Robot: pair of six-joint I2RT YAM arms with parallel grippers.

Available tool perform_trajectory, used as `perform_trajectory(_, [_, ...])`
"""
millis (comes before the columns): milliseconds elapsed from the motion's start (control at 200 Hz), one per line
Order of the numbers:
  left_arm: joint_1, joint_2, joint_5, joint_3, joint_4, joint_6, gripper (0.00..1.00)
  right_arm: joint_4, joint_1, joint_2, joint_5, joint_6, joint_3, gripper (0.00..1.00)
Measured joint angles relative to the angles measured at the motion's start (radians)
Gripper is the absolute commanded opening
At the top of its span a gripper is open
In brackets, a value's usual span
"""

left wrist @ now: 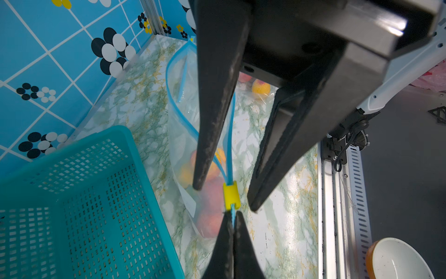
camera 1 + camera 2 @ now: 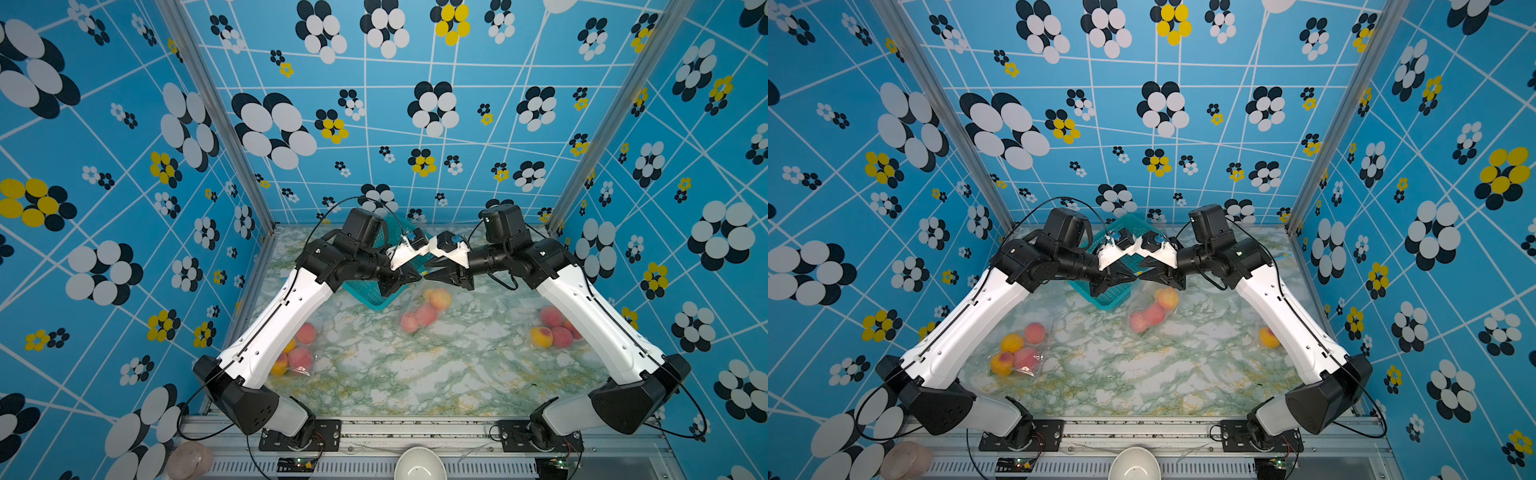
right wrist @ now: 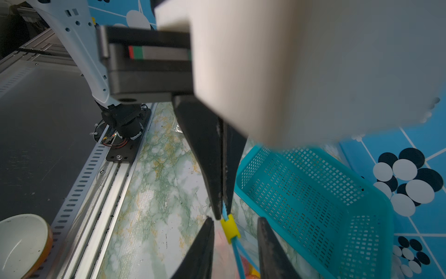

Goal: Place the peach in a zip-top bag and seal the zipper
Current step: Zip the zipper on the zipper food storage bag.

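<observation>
The clear zip-top bag (image 2: 419,316) (image 2: 1150,313) hangs at mid-table with several peaches (image 2: 439,298) (image 1: 210,205) inside. My left gripper (image 1: 233,217) (image 2: 417,277) is shut on the end of the bag's blue zipper strip (image 1: 233,213), right beside the yellow slider (image 1: 231,196) (image 3: 229,228). The right gripper (image 3: 236,219) (image 2: 430,276) faces it and stands open. Its fingers (image 1: 201,178) straddle the slider with a gap on each side. Past the slider the two blue tracks (image 1: 175,108) spread apart, so the bag's mouth is open.
A teal mesh basket (image 2: 371,296) (image 1: 79,200) (image 3: 313,200) lies just behind the grippers. Two other bags of peaches rest at the left (image 2: 296,356) and at the right (image 2: 555,331). A white bowl (image 2: 419,464) sits past the front rail.
</observation>
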Motion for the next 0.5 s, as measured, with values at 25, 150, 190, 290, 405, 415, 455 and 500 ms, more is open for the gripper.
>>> perform_trajectory(25, [0.000,0.000,0.000,0.000,-0.003,0.001,0.00,-0.001,0.001,0.001,0.003,-0.002,0.002,0.26])
perform_trajectory(150, [0.001,0.000,-0.001,0.000,-0.008,0.003,0.00,-0.005,0.003,0.002,0.011,-0.011,0.003,0.26])
perform_trajectory(190, [0.001,0.000,-0.001,0.000,-0.010,0.003,0.00,-0.007,0.003,0.002,0.011,-0.013,0.003,0.30])
perform_trajectory(290, [0.005,0.000,0.004,0.000,-0.010,0.000,0.00,-0.008,0.003,0.002,0.015,-0.019,0.003,0.34])
perform_trajectory(405, [0.031,-0.005,0.064,-0.018,0.028,-0.013,0.00,0.017,0.003,-0.014,0.019,-0.013,-0.026,0.35])
perform_trajectory(415, [0.035,-0.007,0.073,-0.024,0.037,-0.014,0.00,0.025,0.003,-0.018,0.019,-0.011,-0.032,0.35])
perform_trajectory(455, [0.052,-0.014,0.099,-0.046,0.058,-0.019,0.00,0.043,0.003,-0.029,0.019,-0.008,-0.057,0.35])
perform_trajectory(500, [0.068,-0.022,0.123,-0.069,0.077,-0.029,0.00,0.049,0.003,-0.037,0.019,-0.007,-0.074,0.35])
